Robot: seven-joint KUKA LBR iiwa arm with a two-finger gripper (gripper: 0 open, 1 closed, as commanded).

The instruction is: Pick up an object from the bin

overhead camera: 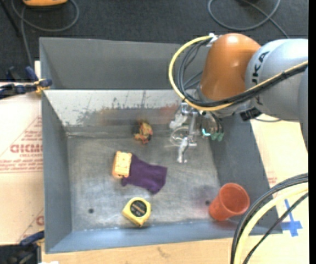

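Probably a robotics lab — grey metal bin (pixel 114 65), loose cables (pixel 210 8) on dark floor (pixel 125 10), KUKA arm (pixel 281 76).

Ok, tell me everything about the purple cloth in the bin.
The purple cloth is soft-looking dark violet fabric, lying rumpled on the bin floor near the middle. Its left end touches a yellow block. A yellow tape measure lies just below, apart. The gripper hangs up and right of it, not touching.
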